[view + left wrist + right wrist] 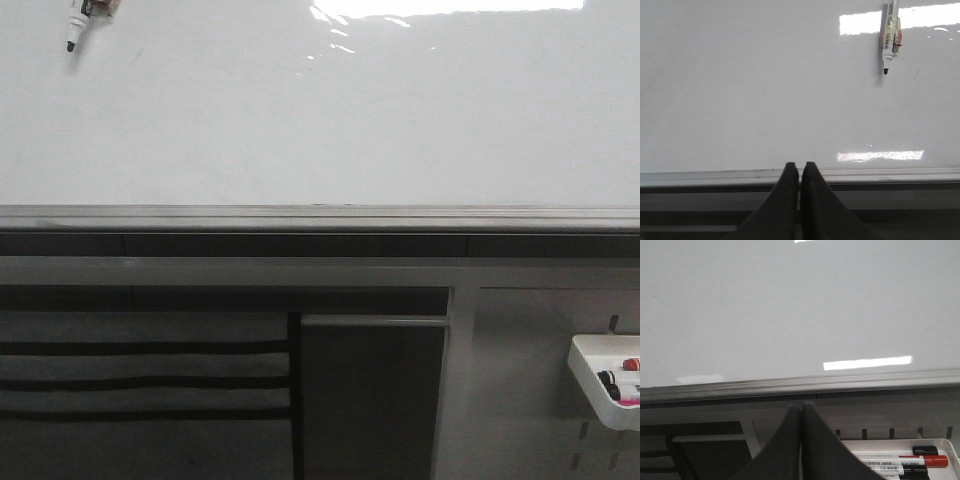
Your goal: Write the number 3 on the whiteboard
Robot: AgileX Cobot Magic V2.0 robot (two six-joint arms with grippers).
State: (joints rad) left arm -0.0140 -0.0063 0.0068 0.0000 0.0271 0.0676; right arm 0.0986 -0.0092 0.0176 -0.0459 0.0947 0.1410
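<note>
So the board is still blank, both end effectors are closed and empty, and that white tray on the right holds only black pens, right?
Not quite. The white tray holds a red-capped pen beside the black ones, as the right wrist view shows. The rest stands: the board is blank, and the left end effector and right end effector are closed and empty.

Office or classroom setting: wall whiteboard (320, 110), pegboard panel (530, 380), marker tray (600, 385).

The whiteboard (320, 120) is bare across its face; only a marker (74, 28) sits at its upper left corner, and a ledge (320, 215) juts along the bottom.
</note>
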